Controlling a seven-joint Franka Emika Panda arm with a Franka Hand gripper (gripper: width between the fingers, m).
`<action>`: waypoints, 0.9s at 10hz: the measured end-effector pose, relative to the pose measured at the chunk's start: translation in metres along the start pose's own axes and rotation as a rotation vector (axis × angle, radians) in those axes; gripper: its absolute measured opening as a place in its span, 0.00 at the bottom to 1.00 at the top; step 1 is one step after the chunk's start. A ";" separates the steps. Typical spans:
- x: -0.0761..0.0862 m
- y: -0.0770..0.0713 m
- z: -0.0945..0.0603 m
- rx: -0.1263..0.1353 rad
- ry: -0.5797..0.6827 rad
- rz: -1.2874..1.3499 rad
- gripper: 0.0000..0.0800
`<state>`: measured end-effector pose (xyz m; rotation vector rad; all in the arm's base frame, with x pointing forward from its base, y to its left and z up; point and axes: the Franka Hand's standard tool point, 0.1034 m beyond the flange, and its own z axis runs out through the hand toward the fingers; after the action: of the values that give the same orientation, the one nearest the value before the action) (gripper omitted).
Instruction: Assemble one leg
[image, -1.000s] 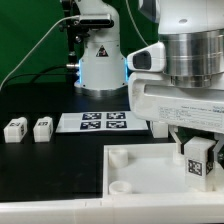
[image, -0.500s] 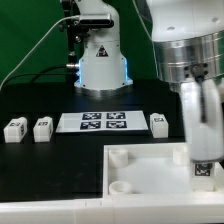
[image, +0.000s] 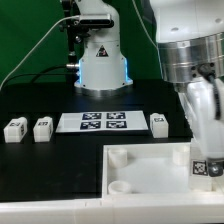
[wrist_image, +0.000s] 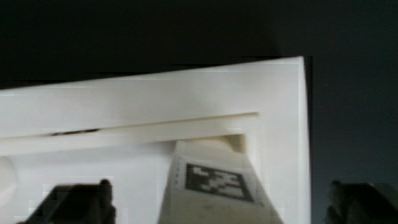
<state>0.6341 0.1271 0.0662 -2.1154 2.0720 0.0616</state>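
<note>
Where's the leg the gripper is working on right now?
In the exterior view, the leg is at the right edge, under the gripper, over the white plate's right side.

White leg (image: 205, 168) bears a black-and-white square tag; plate (image: 140, 170) white, table (image: 40, 160) black.

Matt white plastic leg (wrist_image: 217, 182), smooth white plate (image: 150, 163), matt black table (image: 40, 160)

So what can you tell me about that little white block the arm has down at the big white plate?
The leg is a small white, plastic-looking block with a black-and-white square tag on its face. It stands upright under the gripper, at the corner of the large white plate on the exterior view's right. The wrist view shows it between the two dark fingertips; whether they touch it is unclear.
</note>
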 end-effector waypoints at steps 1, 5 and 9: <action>-0.001 0.001 0.000 0.002 0.000 -0.217 0.81; 0.001 0.002 0.001 -0.001 0.005 -0.645 0.81; 0.004 -0.002 -0.003 -0.117 -0.014 -1.156 0.81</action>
<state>0.6358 0.1230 0.0684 -2.9812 0.5846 0.0341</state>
